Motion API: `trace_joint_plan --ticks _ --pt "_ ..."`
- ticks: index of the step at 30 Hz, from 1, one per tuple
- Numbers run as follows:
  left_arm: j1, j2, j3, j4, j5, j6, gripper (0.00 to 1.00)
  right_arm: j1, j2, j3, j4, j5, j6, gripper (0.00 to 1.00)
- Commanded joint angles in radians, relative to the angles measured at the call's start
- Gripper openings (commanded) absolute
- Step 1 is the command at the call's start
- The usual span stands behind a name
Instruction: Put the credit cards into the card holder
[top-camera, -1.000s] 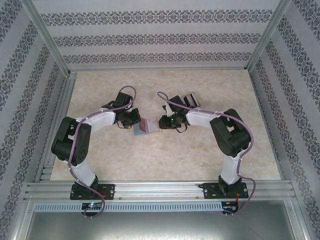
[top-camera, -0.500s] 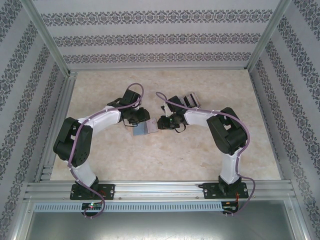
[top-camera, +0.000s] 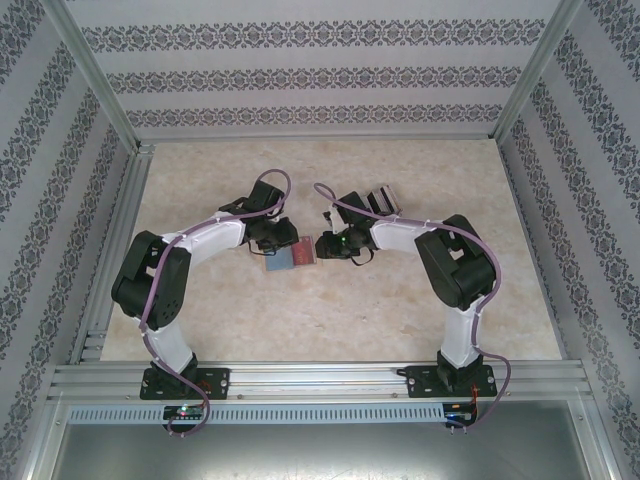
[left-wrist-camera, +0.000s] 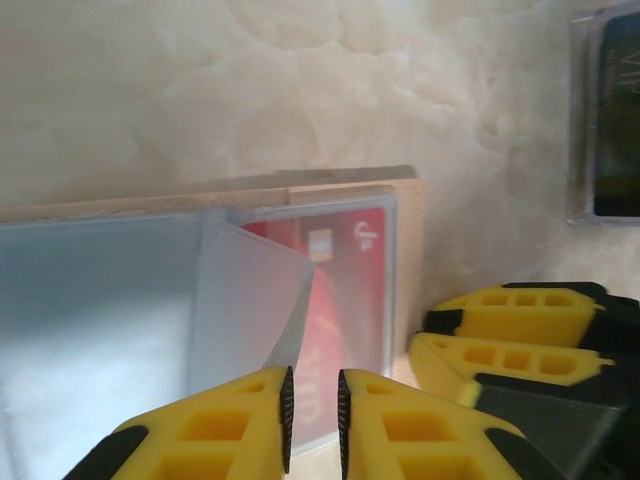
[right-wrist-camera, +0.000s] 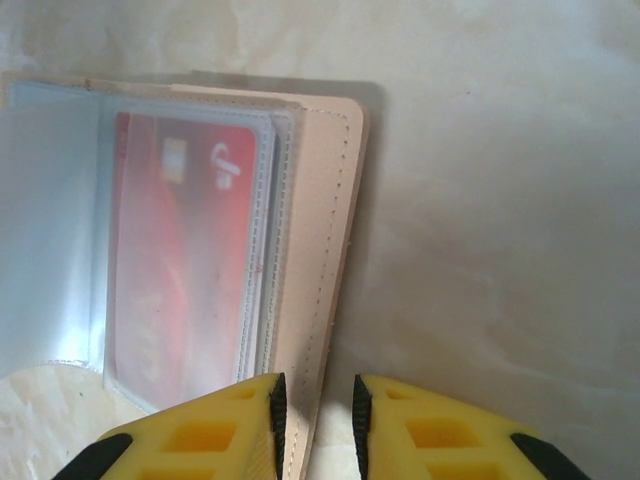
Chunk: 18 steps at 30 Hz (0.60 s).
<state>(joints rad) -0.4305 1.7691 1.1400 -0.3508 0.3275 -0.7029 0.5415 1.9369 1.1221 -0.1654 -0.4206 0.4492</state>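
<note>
The beige card holder (top-camera: 290, 253) lies open on the table between both grippers. A red credit card (right-wrist-camera: 185, 260) sits inside a clear sleeve on its right half (left-wrist-camera: 350, 290). My left gripper (left-wrist-camera: 312, 420) hovers over the holder's left part (top-camera: 278, 243) with its jaws a narrow gap apart. A loose clear sleeve leaf (left-wrist-camera: 250, 300) ends at its left fingertip, and nothing is visibly clamped. My right gripper (right-wrist-camera: 318, 425) is at the holder's right edge (top-camera: 322, 246). The beige cover edge (right-wrist-camera: 320, 250) runs between its parted jaws, against the left pad.
A clear case with dark cards (top-camera: 381, 199) stands behind the right gripper and shows at the upper right of the left wrist view (left-wrist-camera: 608, 110). The right gripper's yellow fingers (left-wrist-camera: 500, 330) sit close beside the left one. Marbled tabletop (top-camera: 330, 320) lies in front.
My left gripper has moved right over the holder's left half and its jaws have parted from shut. The red card now shows plainly. The right arm has barely moved.
</note>
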Motion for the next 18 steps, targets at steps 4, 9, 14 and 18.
trace_joint_plan --ticks 4,9,14,18 --pt "0.015 -0.056 -0.033 -0.094 -0.116 0.045 0.23 -0.051 -0.093 -0.041 -0.04 0.014 -0.027 0.29" --pt "0.027 -0.104 -0.029 -0.115 -0.136 0.055 0.3 -0.116 -0.184 -0.048 -0.075 0.019 -0.054 0.29" --pt "0.027 -0.124 0.022 -0.153 -0.155 0.074 0.35 -0.198 -0.282 -0.061 -0.094 0.035 -0.074 0.34" --pt "0.027 -0.134 0.032 -0.12 -0.128 0.068 0.37 -0.289 -0.354 -0.067 -0.1 0.052 -0.082 0.4"
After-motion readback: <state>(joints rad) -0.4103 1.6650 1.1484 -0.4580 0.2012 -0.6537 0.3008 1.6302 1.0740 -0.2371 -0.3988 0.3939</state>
